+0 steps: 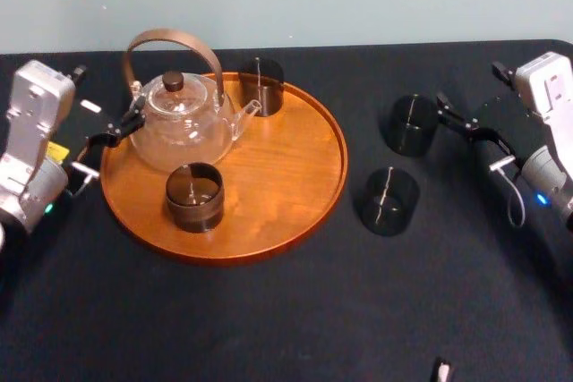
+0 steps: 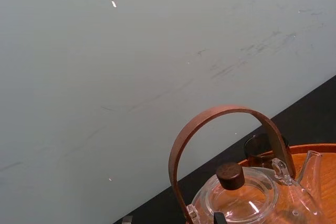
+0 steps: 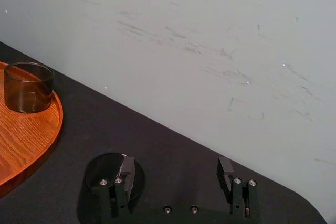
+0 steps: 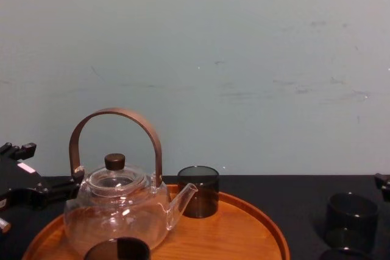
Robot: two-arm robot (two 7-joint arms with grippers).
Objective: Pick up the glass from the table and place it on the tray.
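While the near glass sits on the black bench just right of the tray, the far glass stands beyond it. The right gripper is just beside it, fingers spread. The left gripper is beside the teapot, fingers spread.

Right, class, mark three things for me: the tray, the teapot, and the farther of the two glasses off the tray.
tray (image 1: pixel 286 176), head view, bare wood of its floor.
teapot (image 1: pixel 183 127), head view, its clear glass body.
farther off-tray glass (image 1: pixel 410 136), head view, its front wall.
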